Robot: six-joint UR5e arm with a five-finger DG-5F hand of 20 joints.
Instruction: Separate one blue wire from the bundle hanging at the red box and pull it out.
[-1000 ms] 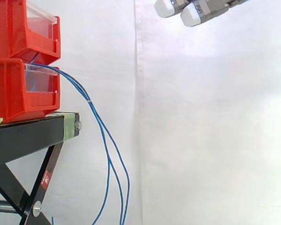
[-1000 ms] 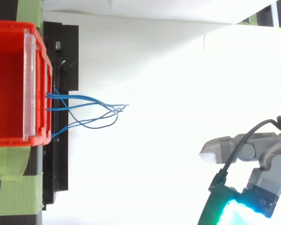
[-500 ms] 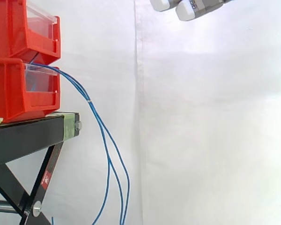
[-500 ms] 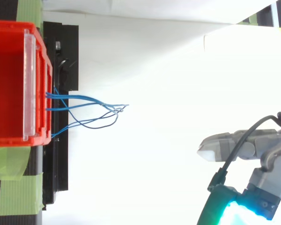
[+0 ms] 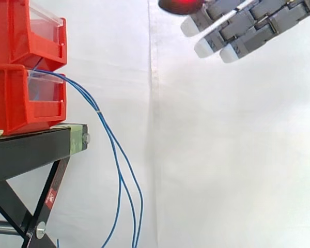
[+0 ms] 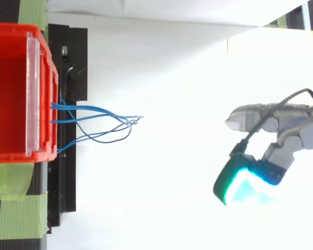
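Trailing thin blue wires [image 5: 113,150] droop from the red box [image 5: 26,98].

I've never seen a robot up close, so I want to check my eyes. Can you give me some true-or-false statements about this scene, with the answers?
1. The hand holds a wire. False: its fingers are straight, hold nothing and are well apart from the wires.
2. The wires come out of the lower bin. True.
3. Two red bins are stacked on a black stand. True.
4. The wires are green. False: they are blue.
5. The hand hangs lower than the stand. False: it is high up, about level with the upper bin.
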